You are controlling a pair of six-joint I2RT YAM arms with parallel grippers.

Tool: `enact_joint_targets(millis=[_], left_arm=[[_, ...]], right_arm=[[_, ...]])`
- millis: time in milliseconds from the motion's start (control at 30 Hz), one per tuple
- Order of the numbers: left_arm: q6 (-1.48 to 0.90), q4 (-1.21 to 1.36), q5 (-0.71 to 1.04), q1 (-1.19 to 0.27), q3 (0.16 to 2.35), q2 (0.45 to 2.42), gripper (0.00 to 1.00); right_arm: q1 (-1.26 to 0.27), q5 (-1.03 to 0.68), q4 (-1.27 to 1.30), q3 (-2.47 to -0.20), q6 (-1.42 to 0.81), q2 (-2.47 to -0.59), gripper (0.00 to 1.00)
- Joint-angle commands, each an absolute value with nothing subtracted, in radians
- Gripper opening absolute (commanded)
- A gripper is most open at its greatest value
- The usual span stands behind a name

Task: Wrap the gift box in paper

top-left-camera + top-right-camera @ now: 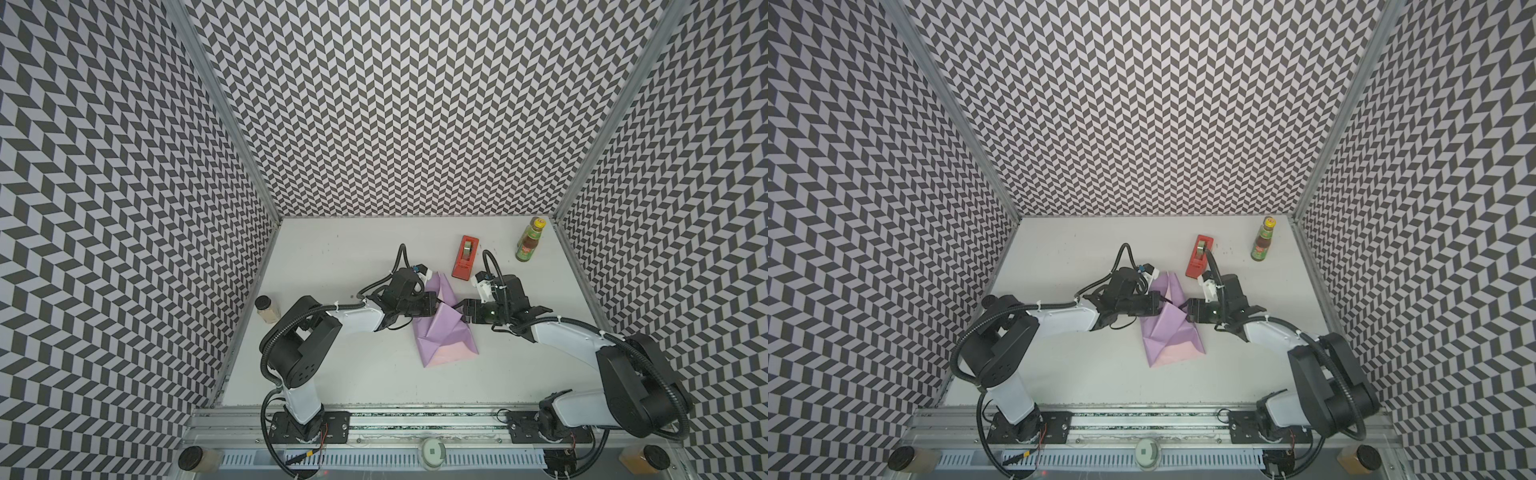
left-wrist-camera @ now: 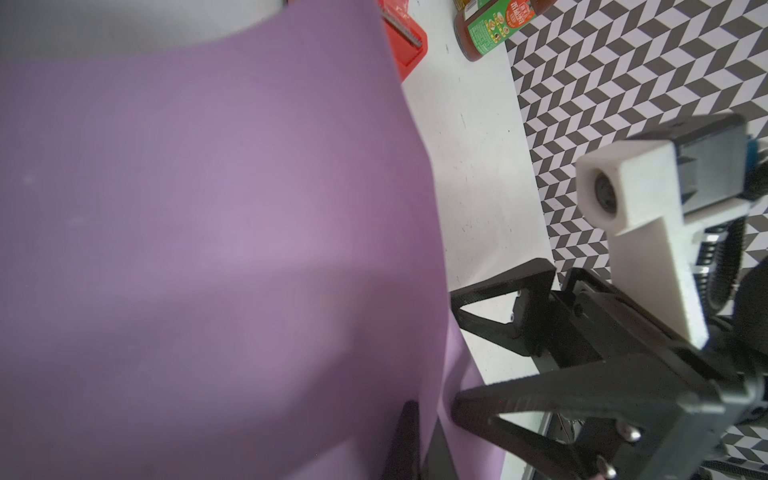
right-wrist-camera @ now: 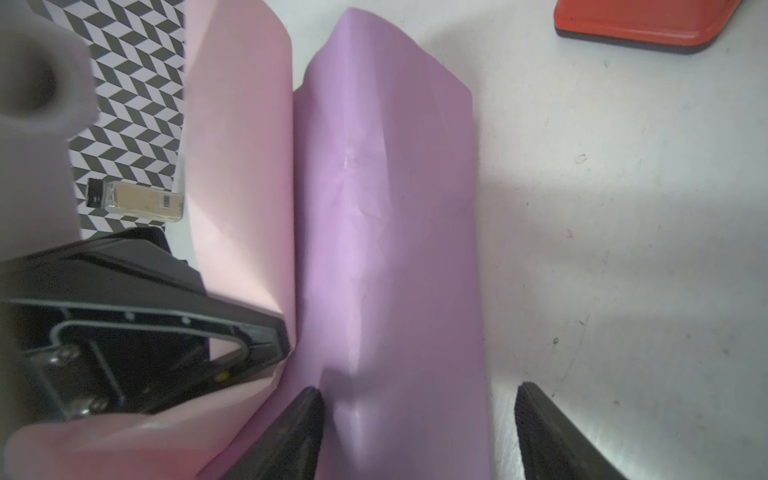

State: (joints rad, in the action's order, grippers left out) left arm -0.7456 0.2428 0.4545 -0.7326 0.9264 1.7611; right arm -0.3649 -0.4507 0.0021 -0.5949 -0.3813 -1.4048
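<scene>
The paper (image 1: 440,336) lies mid-table in both top views, lilac side out, folded up into a creased bundle with a pale pink strip along its near edge. The gift box is hidden. My left gripper (image 1: 436,305) comes in from the left and is shut on an upright lilac fold (image 2: 208,249); its fingers (image 2: 409,440) pinch the sheet. My right gripper (image 1: 461,311) faces it from the right. Its jaws (image 3: 419,432) stand open astride a raised lilac flap (image 3: 386,249), one finger (image 3: 291,436) touching the flap, the other over bare table.
A red tape dispenser (image 1: 465,257) stands just behind the right gripper. A green-labelled sauce bottle (image 1: 528,240) is at the back right corner, a spice jar (image 1: 266,309) at the left wall. Patterned walls enclose three sides of the white table (image 1: 353,374).
</scene>
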Motion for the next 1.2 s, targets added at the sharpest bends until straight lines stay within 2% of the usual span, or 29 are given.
enact_joint_targets(millis=[0, 300, 867, 1167], left_arm=[[-0.736, 0.218, 0.485, -0.738, 0.977, 1.755, 0.02], [-0.750, 0.207, 0.503, -0.739, 1.020, 1.725, 0.01], [-0.778, 0.277, 0.515, -0.741, 0.972, 1.825, 0.01], [-0.775, 0.284, 0.497, -0.741, 0.941, 1.848, 0.01]], right_arm=[[-0.384, -0.439, 0.000, -0.554, -0.365, -1.437, 0.71], [-0.417, -0.434, 0.020, -0.541, -0.382, -1.452, 0.70], [-0.420, -0.419, 0.006, -0.545, -0.376, -1.446, 0.70], [-0.407, -0.310, -0.119, -0.618, -0.345, -1.343, 0.76]])
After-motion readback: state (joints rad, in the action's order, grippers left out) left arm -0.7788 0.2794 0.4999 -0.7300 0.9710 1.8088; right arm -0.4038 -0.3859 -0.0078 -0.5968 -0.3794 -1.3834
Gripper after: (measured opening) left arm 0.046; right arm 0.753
